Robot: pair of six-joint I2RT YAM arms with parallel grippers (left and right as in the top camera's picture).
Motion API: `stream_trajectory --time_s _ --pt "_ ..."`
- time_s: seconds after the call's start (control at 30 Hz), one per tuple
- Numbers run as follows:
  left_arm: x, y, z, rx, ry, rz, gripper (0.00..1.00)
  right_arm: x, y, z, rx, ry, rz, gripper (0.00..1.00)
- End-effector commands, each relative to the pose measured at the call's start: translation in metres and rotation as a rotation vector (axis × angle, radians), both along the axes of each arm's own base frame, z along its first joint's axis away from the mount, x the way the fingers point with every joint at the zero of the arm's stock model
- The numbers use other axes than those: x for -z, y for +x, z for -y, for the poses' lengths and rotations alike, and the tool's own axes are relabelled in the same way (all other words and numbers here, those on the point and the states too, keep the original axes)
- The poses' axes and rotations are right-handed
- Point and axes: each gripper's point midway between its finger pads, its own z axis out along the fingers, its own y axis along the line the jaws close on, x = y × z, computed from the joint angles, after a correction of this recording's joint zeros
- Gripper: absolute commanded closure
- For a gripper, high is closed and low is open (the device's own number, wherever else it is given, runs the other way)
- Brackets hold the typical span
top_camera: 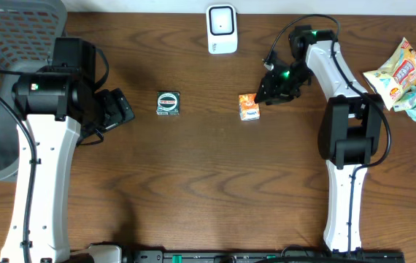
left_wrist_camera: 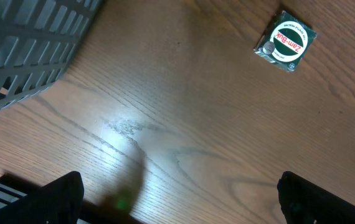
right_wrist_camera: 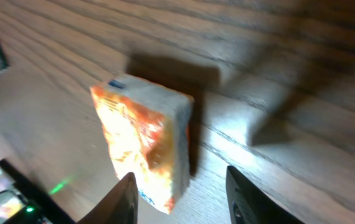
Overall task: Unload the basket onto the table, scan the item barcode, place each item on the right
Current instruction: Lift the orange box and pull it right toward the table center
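- The left claw (left_wrist_camera: 184, 208) sat nearest the lens, spread wide and empty over bare tabletop (left_wrist_camera: 165, 124), beside the grey basket (top_camera: 4, 44).
- A green Zam-Buk box (top_camera: 168, 103) lay to its right, untouched.
- The white scanner (top_camera: 222, 29) stood at the far edge, near the middle.
- The orange carton (top_camera: 249, 107), likely the item, stood on the tabletop, apart from the scanner.
- The right claw (top_camera: 268, 95) hovered just beside the carton, jaws parted, gripping nothing.
- Judged step: pick-up. The next move called for closing squarely on the carton's sides, then turning its barcode toward the scanner.
- Snack packets (top_camera: 401, 77) lay far right.
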Motion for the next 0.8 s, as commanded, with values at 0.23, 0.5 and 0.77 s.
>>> stream_trajectory --time_s 0.23,0.5,0.77 --pt "0.001 -0.001 -0.001 -0.011 0.004 -0.01 0.02 0.009 -0.009 -0.027 -0.104 -0.059 0.057 0.56" --pt "0.001 -0.001 -0.001 -0.011 0.004 -0.01 0.02 0.019 -0.015 -0.034 -0.098 -0.064 0.037 0.94" --pt "0.001 -0.001 -0.001 -0.011 0.004 -0.01 0.02 -0.023 -0.001 -0.055 -0.048 0.18 0.067 0.99"
